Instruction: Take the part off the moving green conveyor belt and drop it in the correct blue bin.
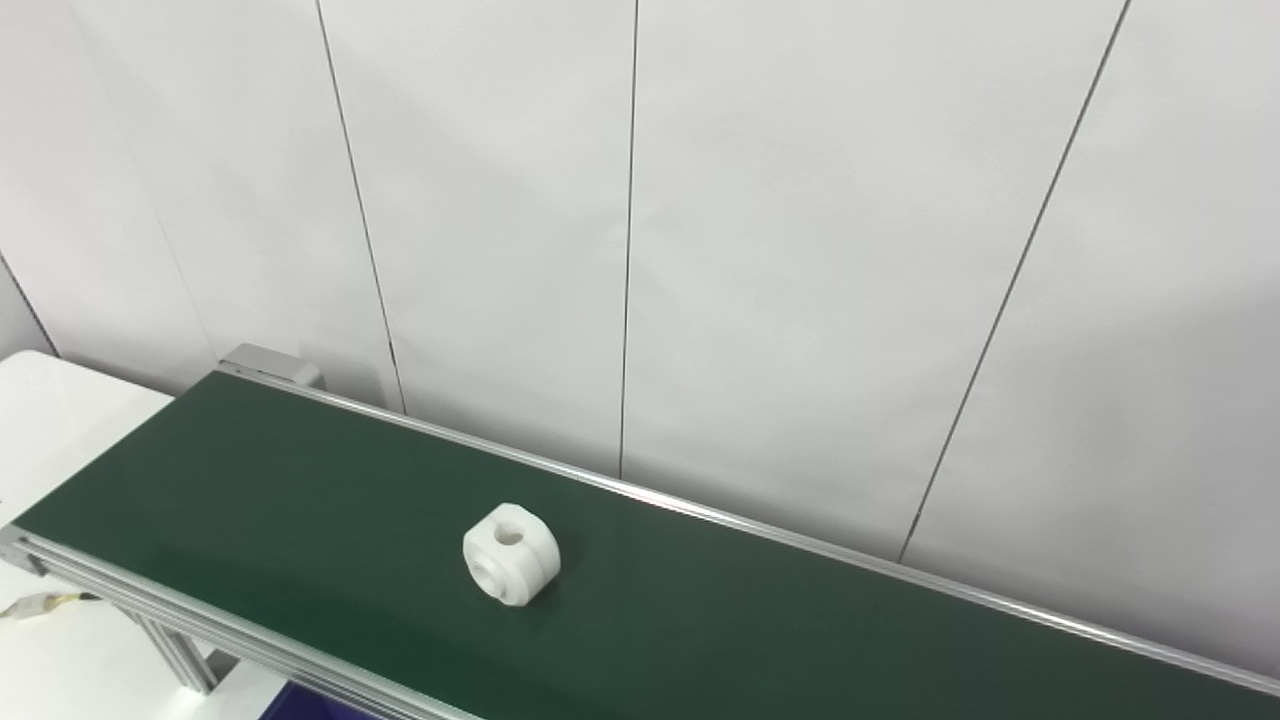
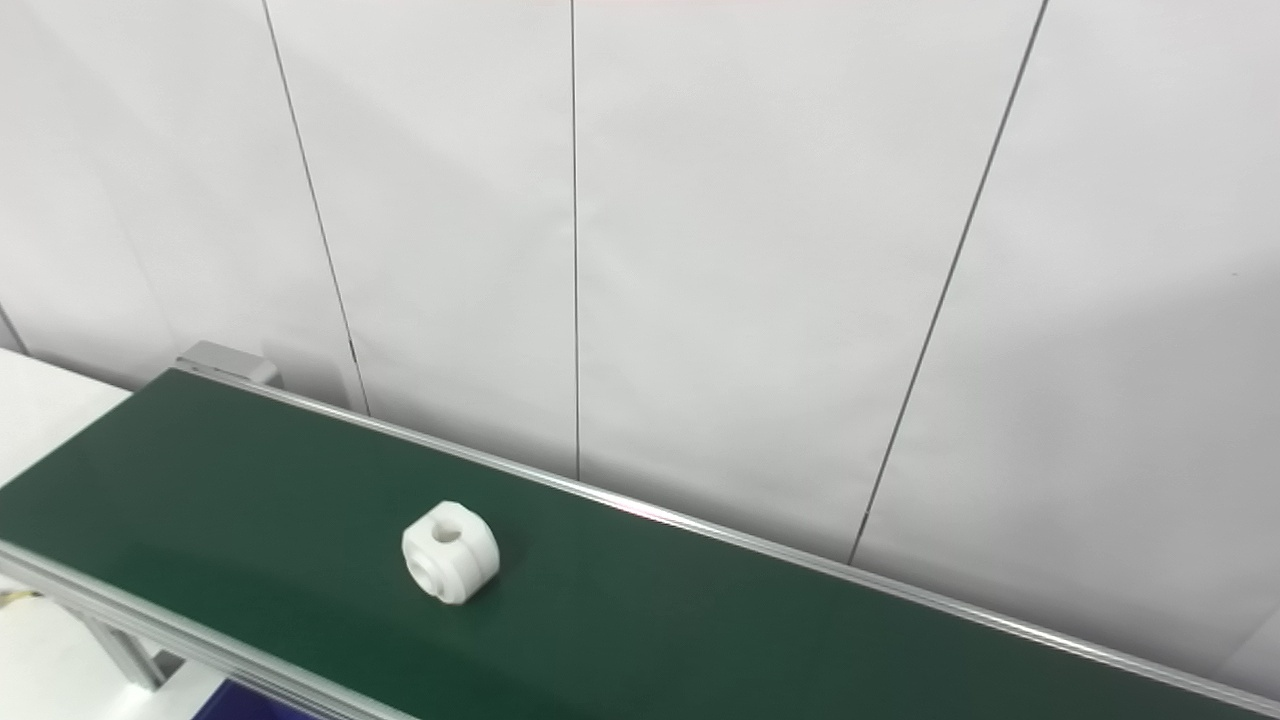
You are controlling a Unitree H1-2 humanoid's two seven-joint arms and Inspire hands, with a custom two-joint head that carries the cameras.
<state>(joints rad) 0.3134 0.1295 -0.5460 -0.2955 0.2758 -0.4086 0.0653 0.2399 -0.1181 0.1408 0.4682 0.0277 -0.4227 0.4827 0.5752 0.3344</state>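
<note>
White tabletop (image 1: 50, 420) shows at the far left, beyond the end of the green conveyor belt (image 1: 300, 480). On the belt, about midway across its width and left of the picture's centre, sits a white plastic part (image 1: 511, 553), a chunky rounded block with a round hole on top and another on its side. Below the belt's near aluminium rail (image 1: 200, 625), a sliver of blue bin (image 1: 300, 705) peeks in. Pale wall panels (image 1: 800, 250) rise behind the belt. No readable writing appears. Neither hand is in view.

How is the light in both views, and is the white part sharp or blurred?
Left eye view: soft even light, white part fairly sharp, faint shadow on the green belt. Right eye view: the same, with a grey shadow on the wall at right.
</note>
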